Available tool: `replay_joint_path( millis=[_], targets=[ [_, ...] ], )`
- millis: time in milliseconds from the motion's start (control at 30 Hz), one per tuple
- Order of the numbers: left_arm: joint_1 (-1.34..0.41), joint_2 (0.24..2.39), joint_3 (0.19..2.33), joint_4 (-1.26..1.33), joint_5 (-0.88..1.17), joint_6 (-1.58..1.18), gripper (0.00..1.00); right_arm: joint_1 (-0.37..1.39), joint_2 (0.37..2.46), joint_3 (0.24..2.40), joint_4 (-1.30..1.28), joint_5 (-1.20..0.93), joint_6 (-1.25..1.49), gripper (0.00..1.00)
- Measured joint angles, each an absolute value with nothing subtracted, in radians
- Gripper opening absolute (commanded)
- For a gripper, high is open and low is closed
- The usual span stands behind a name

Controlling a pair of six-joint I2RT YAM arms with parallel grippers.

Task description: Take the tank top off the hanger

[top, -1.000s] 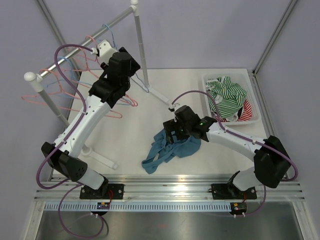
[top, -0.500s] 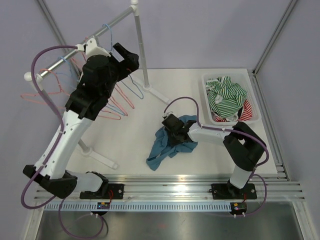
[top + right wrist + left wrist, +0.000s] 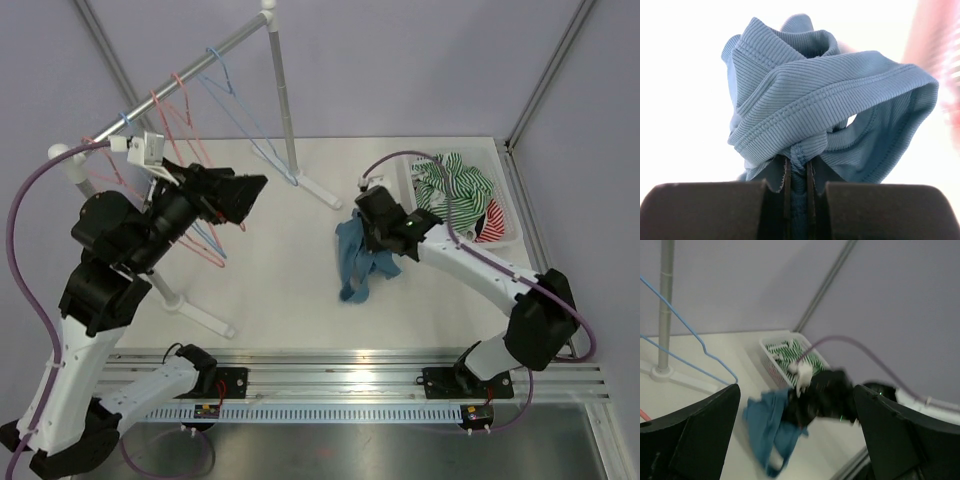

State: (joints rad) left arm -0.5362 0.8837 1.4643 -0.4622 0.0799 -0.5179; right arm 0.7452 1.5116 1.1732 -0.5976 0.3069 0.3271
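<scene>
— What is being hidden or lost at this moment?

— The fingertips of the right pincer (image 3: 375, 228) are being covered from above by its own wrist and by the blue ribbed-knit tank top (image 3: 358, 262). The left wrist view is being smeared by blur, so the white plastic basket (image 3: 511, 205) and the green-and-white striped clothes (image 3: 455, 190) inside it are being shown there only roughly. Behind the garment, the right wrist view is being washed out to white, and a pink smear at its right side cannot be identified. Whether the garment's lower end is touching the white bench (image 3: 270, 290) cannot be told.

— And the pincers?

— The right one is being clenched on a fold of the tank top, with only a thin slit being left between its dark fingers (image 3: 705, 210). The tank top is being dangled right of the bench's centre, just beside the basket at the far right corner. It is well apart from the blue wire hanger (image 3: 250, 125) and the pink wire hangers (image 3: 172, 105) on the metal rail (image 3: 215, 47) at the far left corner. The left pincer (image 3: 250, 192) is being held spread wide by the left edge, with nothing being gripped or touched.
</scene>
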Motion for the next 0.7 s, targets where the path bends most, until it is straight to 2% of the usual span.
replay_joint_path(
  millis=[233,400,700],
  targets=[
    [-0.537,0.62,1.187,-0.533,0.26,-0.418,0.99,0.536,1.419,1.512,-0.722,0.423,0.251,0.0],
    [-0.537,0.428,1.086,-0.61,0.289,-0.343,0.99,0.393,1.441,1.708,-0.765,0.505,0.173,0.0],
    [-0.537,0.136,0.912,-0.664,0.283,-0.232,0.99,0.208,1.588,1.756,-0.725,0.5,0.056,0.0]
  ],
)
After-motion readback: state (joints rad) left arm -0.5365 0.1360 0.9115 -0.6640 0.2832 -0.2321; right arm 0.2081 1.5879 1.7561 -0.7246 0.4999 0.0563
